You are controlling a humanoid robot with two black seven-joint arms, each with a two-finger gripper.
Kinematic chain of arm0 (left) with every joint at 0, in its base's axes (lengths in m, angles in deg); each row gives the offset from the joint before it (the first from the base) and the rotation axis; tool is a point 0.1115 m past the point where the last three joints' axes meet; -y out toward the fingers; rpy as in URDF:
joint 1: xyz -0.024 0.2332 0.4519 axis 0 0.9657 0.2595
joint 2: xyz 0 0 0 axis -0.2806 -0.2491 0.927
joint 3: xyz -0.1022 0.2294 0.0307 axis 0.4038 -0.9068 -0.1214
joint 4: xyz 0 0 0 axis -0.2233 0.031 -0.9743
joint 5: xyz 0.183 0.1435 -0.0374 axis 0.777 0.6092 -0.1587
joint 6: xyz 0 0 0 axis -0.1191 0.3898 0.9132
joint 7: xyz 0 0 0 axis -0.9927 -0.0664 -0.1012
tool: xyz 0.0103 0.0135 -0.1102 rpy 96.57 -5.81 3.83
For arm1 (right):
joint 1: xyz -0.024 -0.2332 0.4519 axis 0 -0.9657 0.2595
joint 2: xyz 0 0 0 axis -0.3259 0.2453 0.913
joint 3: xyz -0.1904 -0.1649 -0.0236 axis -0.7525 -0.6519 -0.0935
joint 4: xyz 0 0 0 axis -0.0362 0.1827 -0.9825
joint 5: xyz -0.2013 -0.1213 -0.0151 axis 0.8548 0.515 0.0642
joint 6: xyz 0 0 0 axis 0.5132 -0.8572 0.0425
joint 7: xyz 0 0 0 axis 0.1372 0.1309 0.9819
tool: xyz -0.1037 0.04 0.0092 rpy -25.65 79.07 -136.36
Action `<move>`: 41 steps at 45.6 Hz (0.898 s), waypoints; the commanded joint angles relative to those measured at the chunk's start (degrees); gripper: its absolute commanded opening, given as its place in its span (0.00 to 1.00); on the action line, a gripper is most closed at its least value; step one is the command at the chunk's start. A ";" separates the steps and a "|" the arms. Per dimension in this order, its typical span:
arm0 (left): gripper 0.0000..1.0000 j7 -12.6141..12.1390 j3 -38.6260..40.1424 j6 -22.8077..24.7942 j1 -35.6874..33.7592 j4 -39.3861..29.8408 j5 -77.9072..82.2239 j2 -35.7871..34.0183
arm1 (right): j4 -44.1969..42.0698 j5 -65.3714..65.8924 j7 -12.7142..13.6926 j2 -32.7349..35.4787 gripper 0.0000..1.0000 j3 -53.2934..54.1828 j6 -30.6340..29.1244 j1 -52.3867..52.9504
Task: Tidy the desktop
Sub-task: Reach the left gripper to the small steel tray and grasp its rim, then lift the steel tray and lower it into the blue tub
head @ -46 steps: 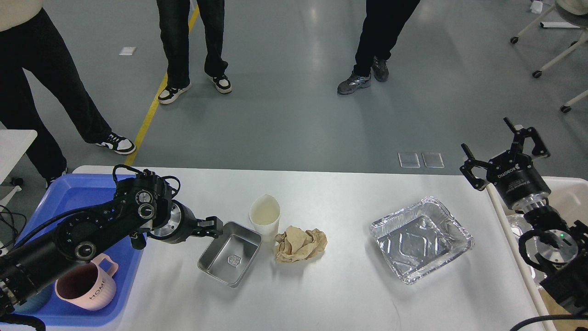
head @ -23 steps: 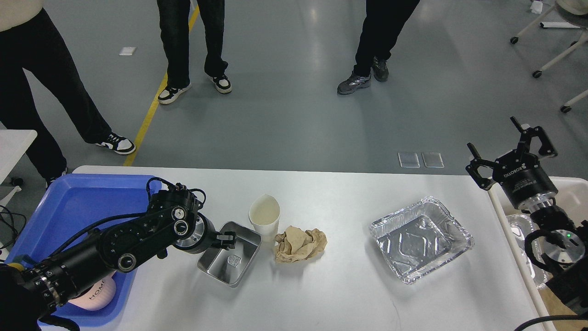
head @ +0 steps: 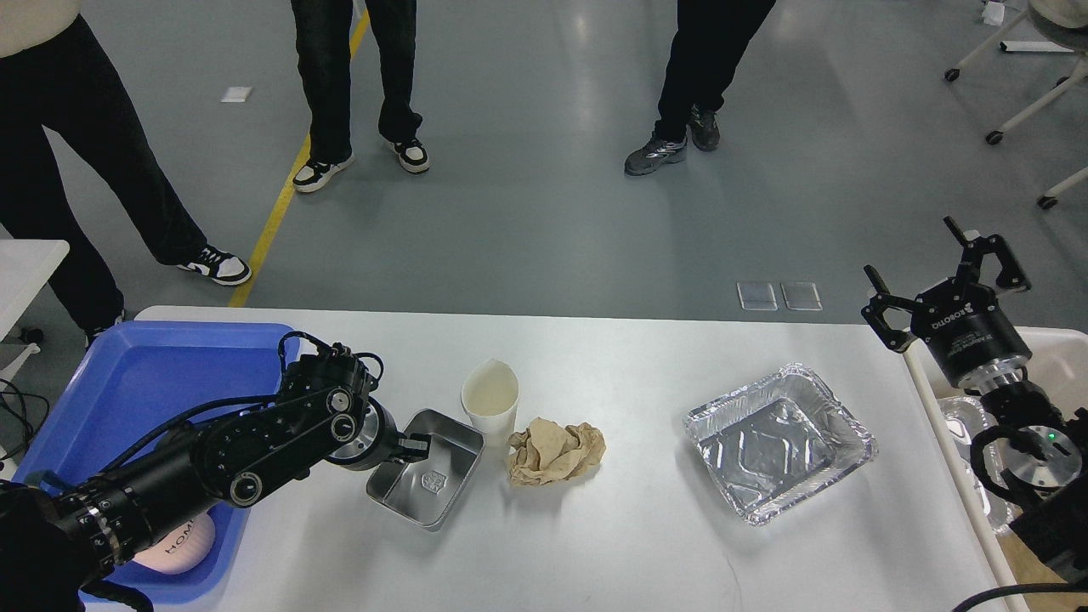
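Observation:
The white desktop (head: 629, 357) holds a small steel tray (head: 429, 484), a white paper cup (head: 490, 398), a crumpled brown paper (head: 557, 452) and a foil tray (head: 778, 442). My left gripper (head: 415, 444) reaches in from the left and sits at the steel tray's left rim; its fingers are small and dark, so I cannot tell whether it holds the rim. My right gripper (head: 939, 272) hangs open above the desktop's far right corner, holding nothing.
A blue plastic tray (head: 127, 382) lies at the left end, with a pink mug (head: 170, 544) mostly hidden under my left arm. A cream-white bin (head: 1058, 357) stands off the right edge. Several people stand beyond the far edge.
My left arm came down a little at the steel tray's left rim and its gripper closed. My right gripper shifted slightly right, then held still.

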 commanded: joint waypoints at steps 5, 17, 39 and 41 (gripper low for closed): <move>0.00 -0.01 -1.23 0.35 -0.18 0.71 0.47 -0.37 | 0.00 0.01 0.03 0.06 1.00 0.08 0.00 0.09; 0.00 -1.07 4.12 12.55 -4.83 -4.99 -4.80 -3.79 | 0.00 0.01 0.03 0.06 1.00 -0.01 0.09 0.09; 0.00 -4.50 20.82 15.36 -12.48 -17.57 -25.54 -41.67 | 0.17 0.01 0.03 -0.56 1.00 -0.10 0.09 0.27; 0.00 -4.41 22.05 15.36 -12.31 -17.39 -25.99 -44.57 | 0.44 0.01 0.03 -0.56 1.00 -0.10 0.09 0.27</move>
